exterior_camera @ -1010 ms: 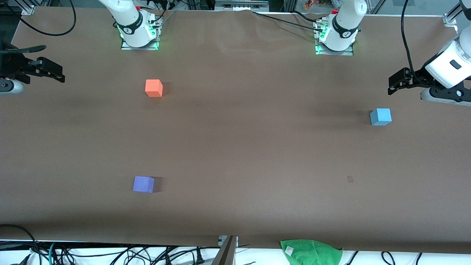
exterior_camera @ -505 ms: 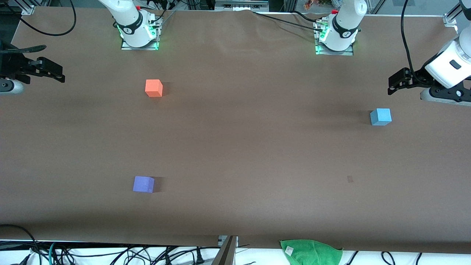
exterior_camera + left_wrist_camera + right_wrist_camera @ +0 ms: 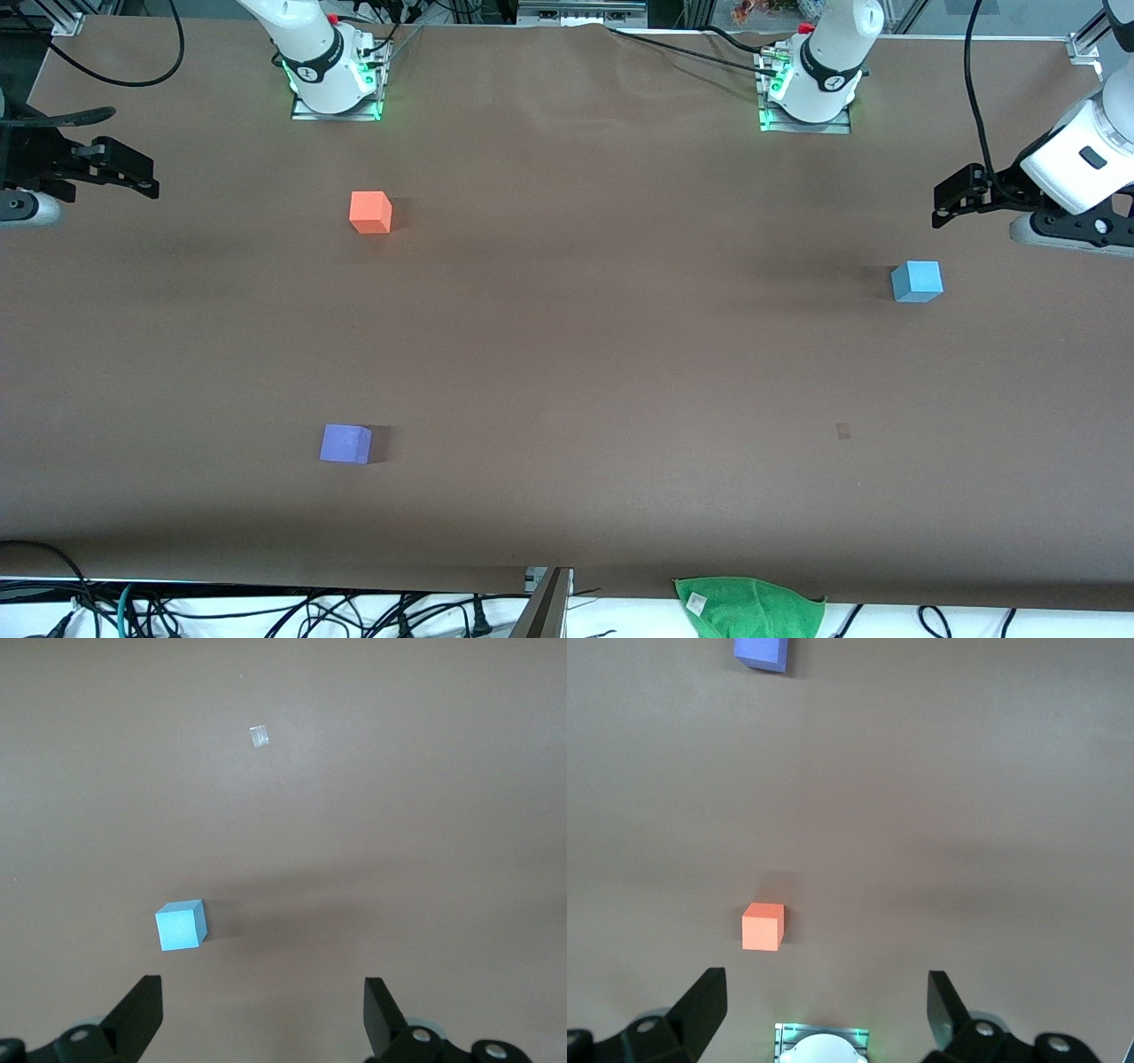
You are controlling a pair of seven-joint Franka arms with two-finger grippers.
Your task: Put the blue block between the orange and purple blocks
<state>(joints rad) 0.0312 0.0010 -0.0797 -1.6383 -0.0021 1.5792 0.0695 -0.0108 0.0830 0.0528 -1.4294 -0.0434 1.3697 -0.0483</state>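
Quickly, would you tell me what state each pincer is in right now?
Left pincer: open, empty, over the table near the blue block.
Right pincer: open, empty.

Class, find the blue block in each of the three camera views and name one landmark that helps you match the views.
Front view: the blue block lies on the table toward the left arm's end, apart from the other cubes.
Left wrist view: the blue block lies ahead of the open left gripper.
Right wrist view: not in it.
Shared landmark: the small pale mark on the table.

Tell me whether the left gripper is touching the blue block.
Apart. In the left wrist view, bare table shows between the open left gripper and the blue block.
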